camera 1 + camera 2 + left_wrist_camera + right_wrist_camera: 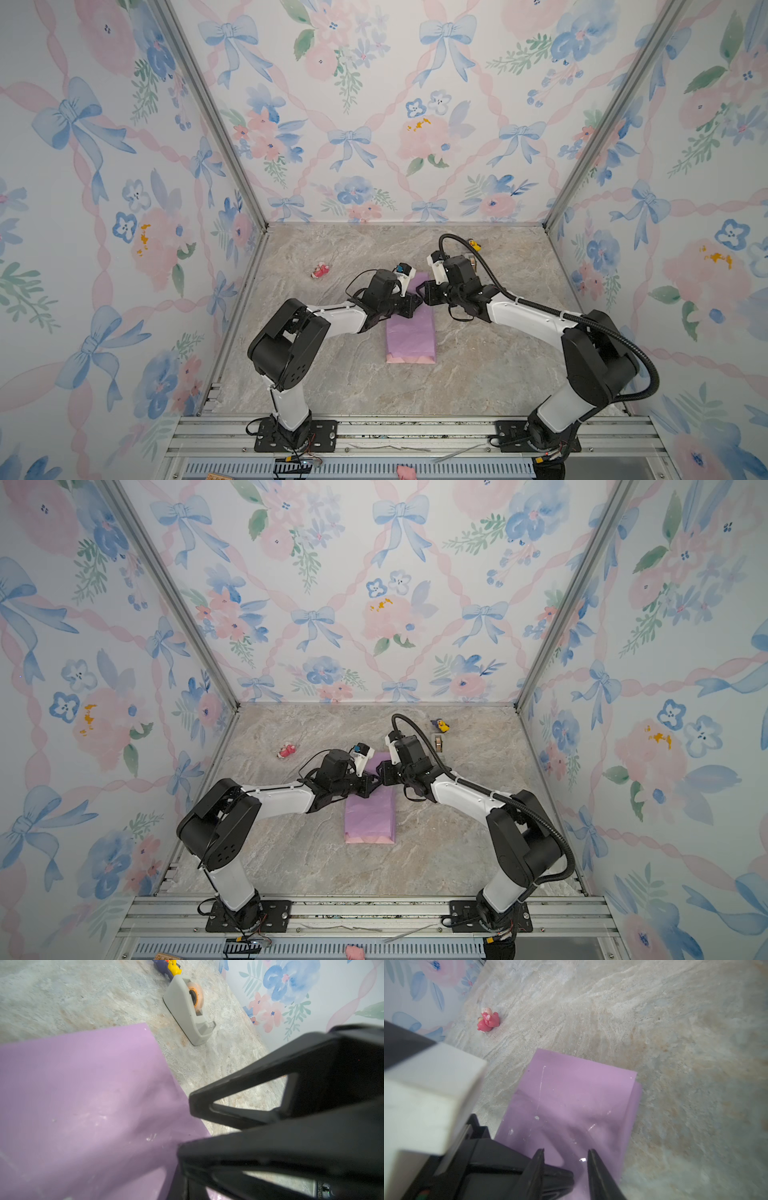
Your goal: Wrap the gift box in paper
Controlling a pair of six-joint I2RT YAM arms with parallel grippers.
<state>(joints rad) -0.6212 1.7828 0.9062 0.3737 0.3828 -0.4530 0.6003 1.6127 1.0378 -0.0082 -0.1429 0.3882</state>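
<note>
The paper (pixel 411 336) (pixel 370 816) lies lilac side up as a long folded strip in the middle of the table, with a pale pink edge at its near end. The gift box is hidden under it. My left gripper (pixel 412 308) (pixel 368 788) (pixel 181 1153) is shut, its tip resting on the paper (pixel 83 1105) near the strip's far half. My right gripper (pixel 422 290) (pixel 381 770) (pixel 566 1153) hangs open just above the paper (pixel 577 1095), tip to tip with the left gripper, nothing between its fingers.
A grey tape dispenser (pixel 439 742) (pixel 191 1012) stands behind the right arm, with a yellow and purple toy (pixel 473 244) (pixel 440 725) beyond it. A small pink figurine (pixel 320 271) (pixel 488 1020) lies at the far left.
</note>
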